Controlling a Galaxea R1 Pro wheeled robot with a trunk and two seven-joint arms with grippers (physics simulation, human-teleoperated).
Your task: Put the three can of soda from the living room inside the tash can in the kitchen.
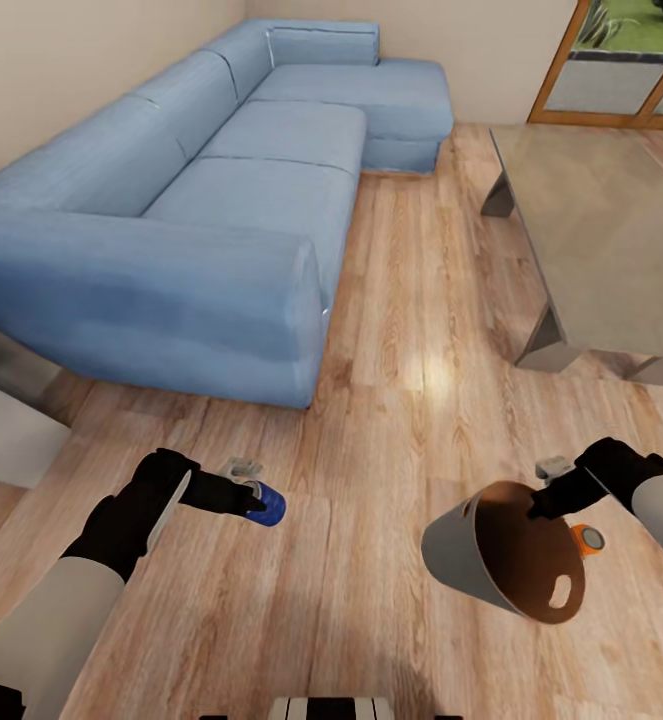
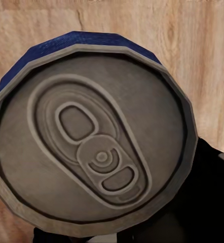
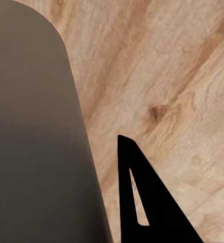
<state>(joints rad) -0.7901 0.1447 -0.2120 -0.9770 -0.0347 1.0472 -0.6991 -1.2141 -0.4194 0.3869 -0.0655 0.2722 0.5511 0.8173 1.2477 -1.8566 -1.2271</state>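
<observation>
My left gripper is shut on a can of soda with dark blue sides, held low over the wood floor. The left wrist view looks at that can's grey pull-tab end. My right gripper is shut on the rim of the tash can, which hangs tilted with its brown-orange inside facing me. Its grey outer wall runs beside a black fingertip in the right wrist view. An orange can of soda shows just past the bin's rim, below my right wrist; whether it rests on the floor I cannot tell.
A long blue sectional sofa fills the left and back. The low grey-beige coffee table stands at the right. A white block sits at the left edge. Open wood floor runs between sofa and table.
</observation>
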